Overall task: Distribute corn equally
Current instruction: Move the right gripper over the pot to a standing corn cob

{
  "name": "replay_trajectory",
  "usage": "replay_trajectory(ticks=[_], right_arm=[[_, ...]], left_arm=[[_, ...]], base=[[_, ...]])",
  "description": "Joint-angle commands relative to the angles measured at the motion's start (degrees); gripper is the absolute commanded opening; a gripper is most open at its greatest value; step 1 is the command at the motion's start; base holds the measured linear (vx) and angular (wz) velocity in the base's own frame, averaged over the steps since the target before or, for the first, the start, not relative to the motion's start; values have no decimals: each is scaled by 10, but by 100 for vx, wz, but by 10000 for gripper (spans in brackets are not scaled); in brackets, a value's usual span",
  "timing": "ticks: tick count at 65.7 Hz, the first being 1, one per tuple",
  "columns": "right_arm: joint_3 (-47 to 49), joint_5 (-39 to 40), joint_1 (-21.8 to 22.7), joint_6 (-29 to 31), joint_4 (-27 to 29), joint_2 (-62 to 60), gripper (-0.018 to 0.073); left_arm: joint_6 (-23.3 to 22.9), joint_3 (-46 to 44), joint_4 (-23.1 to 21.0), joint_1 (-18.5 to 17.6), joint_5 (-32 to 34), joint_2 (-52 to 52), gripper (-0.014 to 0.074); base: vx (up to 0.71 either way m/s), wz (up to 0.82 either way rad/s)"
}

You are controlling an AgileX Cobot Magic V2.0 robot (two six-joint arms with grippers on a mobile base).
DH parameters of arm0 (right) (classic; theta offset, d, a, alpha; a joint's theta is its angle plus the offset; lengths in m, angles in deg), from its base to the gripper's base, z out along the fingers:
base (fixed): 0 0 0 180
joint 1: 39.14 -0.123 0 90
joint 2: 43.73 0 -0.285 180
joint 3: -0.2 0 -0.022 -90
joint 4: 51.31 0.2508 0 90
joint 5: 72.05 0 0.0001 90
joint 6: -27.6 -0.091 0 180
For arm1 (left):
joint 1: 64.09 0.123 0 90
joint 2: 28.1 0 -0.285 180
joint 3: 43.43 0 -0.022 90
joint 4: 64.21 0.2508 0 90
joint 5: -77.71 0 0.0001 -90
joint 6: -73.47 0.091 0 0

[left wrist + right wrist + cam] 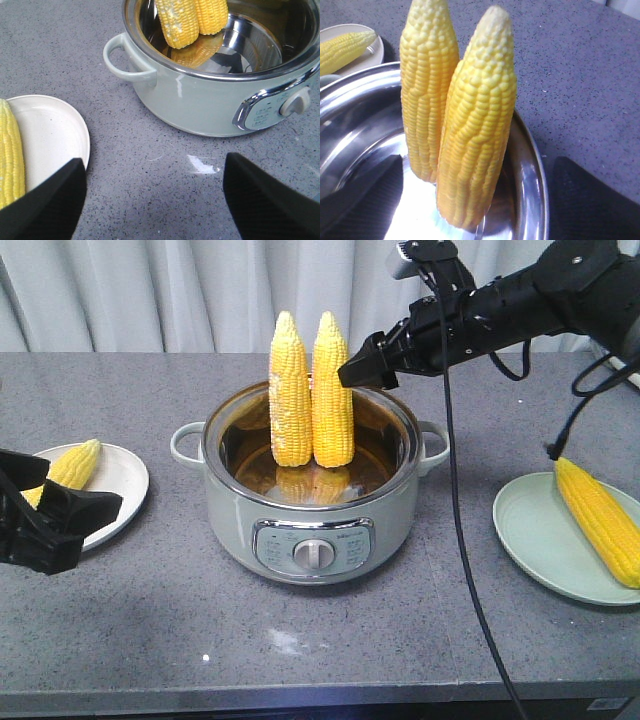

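Note:
Two cobs of corn stand upright side by side in the pale green electric pot (230,510), the left cob (290,390) and the right cob (332,395). A third cob (72,468) lies on the white plate (125,475), and another (600,520) lies on the green plate (540,530). My right gripper (358,370) is open beside the right cob. In the right wrist view its fingers (590,200) stand wide on either side of that cob (475,125) without touching it. My left gripper (60,520) is open and low in front of the white plate (50,135), holding nothing.
The pot has a side handle (185,443) towards the white plate and a control knob (313,553) at the front. A black cable (455,500) hangs from the right arm down past the pot. A curtain closes off the back of the grey counter.

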Motion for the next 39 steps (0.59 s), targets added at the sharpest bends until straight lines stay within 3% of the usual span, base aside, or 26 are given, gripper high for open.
replay_trajectory(ticks=[1,16,25,39], right_arm=[[48,11,-1,8,44,-4,582],[105,-9,-1,20,92,50,582],[117,-31,-3,58,125,66,576],[117,-46,-3,83,136,67,482]], left_arm=[[0,-15,-12,-2,32,9,538],[0,-15,-12,-2,32,9,538],[0,-15,-12,-2,32,9,538],[0,-15,-12,-2,32,9,538]], base=[[0,0],[0,0],[0,0],[0,0]])
